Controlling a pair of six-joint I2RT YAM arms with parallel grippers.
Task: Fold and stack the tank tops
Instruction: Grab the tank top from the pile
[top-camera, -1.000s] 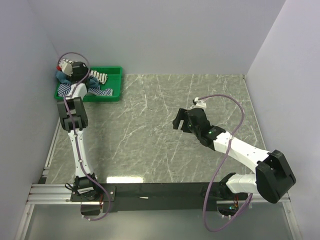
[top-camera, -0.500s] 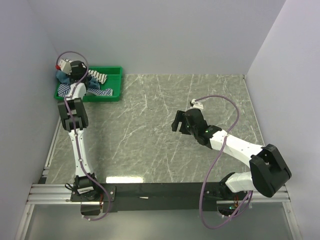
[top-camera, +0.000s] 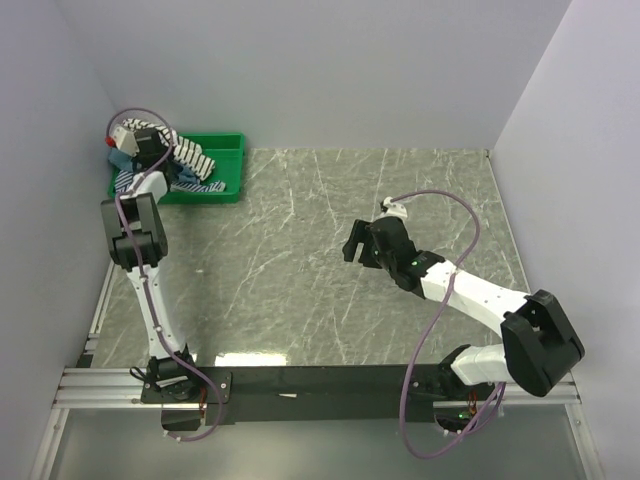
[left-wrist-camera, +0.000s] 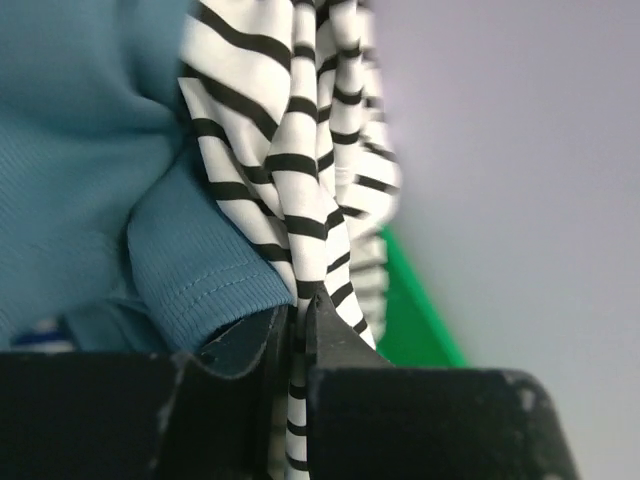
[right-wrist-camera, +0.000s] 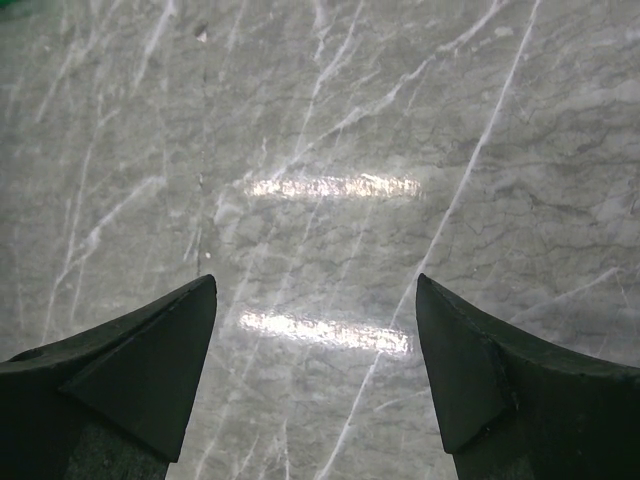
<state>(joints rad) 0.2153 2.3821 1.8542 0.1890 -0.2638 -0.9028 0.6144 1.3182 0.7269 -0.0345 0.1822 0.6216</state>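
Closed left gripper (left-wrist-camera: 300, 335) over the last second onto a bunched fold of the white cloth tank top with thin black stripes (left-wrist-camera: 300, 160), cloth pinched between nearly shut jaws, above the green plastic tray (top-camera: 228, 160) at far left; judged a grab to pull one shirt from the heap. Noted plain dusty teal-blue cloth tank top (left-wrist-camera: 90, 150) pressed against its left side, likely to drag along. Left right gripper (right-wrist-camera: 315, 330) wide open and empty over the grey marbled table (top-camera: 300, 260), mid-right, presumably awaiting a corner.
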